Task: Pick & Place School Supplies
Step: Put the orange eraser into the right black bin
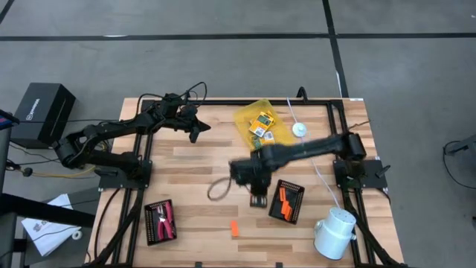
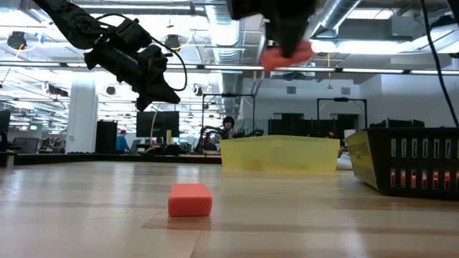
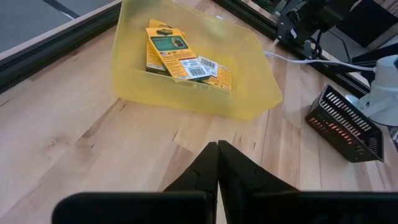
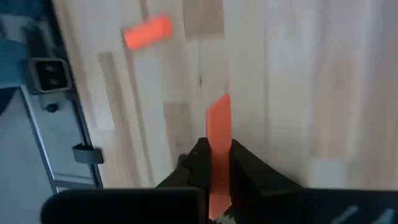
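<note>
My right gripper (image 1: 256,198) hangs over the table's middle, shut on a short orange stick (image 4: 217,124), left of a black ribbed tray (image 1: 286,201) that holds more orange sticks. Another orange stick (image 1: 233,228) lies flat on the table near the front edge; it also shows in the right wrist view (image 4: 147,31) and the low view (image 2: 190,199). Yellow-and-green card boxes (image 3: 180,59) lie in the translucent yellow tray (image 1: 245,119). A red-handled tool (image 1: 165,217) lies in a second black tray (image 1: 159,222) at the front left. My left gripper (image 3: 217,155) is shut and empty, raised left of the yellow tray. My right gripper pinches the orange stick between its two fingers (image 4: 245,165), which point down from above. The stick lies across the fingers and its ends stick out to either side of the fingertips. It is lifted clear of the table, as the low view (image 2: 287,54) shows.
A white cylinder-shaped object (image 1: 335,232) stands at the front right corner. A white cord (image 1: 321,179) runs along the right side to a white disc (image 1: 299,129). Bare wood lies between the two black trays and in front of the yellow tray.
</note>
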`<state>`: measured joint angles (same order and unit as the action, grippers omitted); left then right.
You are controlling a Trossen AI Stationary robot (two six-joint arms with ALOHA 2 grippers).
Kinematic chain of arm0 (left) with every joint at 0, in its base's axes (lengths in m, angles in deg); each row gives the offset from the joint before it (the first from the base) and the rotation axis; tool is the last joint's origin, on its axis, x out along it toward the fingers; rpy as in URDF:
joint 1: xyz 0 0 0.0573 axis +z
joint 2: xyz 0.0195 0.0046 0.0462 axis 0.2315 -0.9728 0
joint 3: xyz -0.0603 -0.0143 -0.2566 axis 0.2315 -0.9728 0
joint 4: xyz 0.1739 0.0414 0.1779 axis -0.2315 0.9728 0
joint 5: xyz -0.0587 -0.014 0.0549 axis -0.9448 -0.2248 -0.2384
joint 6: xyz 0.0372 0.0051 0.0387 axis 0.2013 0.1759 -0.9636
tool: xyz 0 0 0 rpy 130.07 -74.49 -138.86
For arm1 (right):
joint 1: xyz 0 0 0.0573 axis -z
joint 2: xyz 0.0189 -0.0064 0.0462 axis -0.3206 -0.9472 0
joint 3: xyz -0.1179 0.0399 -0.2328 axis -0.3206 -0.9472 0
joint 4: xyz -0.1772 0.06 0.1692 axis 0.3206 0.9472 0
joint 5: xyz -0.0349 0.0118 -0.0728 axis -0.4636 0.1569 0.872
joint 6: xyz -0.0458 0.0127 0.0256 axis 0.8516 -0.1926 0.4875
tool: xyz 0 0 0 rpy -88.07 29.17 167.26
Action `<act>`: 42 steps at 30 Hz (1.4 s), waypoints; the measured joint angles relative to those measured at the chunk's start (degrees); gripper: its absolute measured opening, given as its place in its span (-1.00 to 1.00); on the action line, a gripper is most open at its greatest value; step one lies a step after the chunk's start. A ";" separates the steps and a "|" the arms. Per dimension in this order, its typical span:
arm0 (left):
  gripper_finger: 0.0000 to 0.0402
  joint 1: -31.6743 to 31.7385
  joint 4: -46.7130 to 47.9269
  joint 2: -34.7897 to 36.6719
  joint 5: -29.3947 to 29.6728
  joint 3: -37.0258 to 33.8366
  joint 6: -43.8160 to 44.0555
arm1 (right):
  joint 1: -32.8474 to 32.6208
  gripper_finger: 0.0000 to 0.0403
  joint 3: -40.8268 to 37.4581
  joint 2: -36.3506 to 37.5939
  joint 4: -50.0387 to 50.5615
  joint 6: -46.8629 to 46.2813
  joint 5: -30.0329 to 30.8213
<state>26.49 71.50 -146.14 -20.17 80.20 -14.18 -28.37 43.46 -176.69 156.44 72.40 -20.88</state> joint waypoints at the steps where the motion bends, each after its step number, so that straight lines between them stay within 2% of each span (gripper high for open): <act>1: -1.00 0.00 -0.01 0.00 -0.08 0.00 0.00 | -1.52 -0.90 -1.34 0.00 -0.18 -2.65 0.74; 5: -1.00 0.00 0.00 0.00 -0.24 0.00 0.00 | -6.98 -0.90 -8.85 -0.19 -2.07 -11.43 1.08; 11: -1.00 0.00 0.00 0.00 -1.65 0.00 0.00 | -12.80 -0.90 -20.30 -0.22 -9.43 -24.34 -1.84; 18: -1.00 0.00 0.07 0.00 -1.67 -0.02 0.26 | -15.02 -0.90 -23.59 0.85 -12.80 -28.64 -2.90; 24: -1.00 0.00 0.09 0.00 -1.67 -0.02 0.50 | -12.92 -0.90 -23.39 8.29 -15.73 -31.75 3.61; 29: -1.00 0.00 0.09 0.00 -1.67 -0.02 0.74 | -9.68 -0.90 -24.47 15.86 -8.46 -34.63 11.29; 35: -1.00 0.00 0.12 0.00 -1.67 -0.02 0.98 | -6.87 -0.90 -36.56 26.82 -5.18 -41.25 12.33; 42: -1.00 0.00 0.14 0.00 -1.69 -0.02 1.71 | -8.23 -0.90 -52.66 37.69 -13.26 -53.95 11.70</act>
<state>26.49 71.64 -146.14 -21.86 80.18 -12.48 -36.60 -9.20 -139.00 143.18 18.45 -9.19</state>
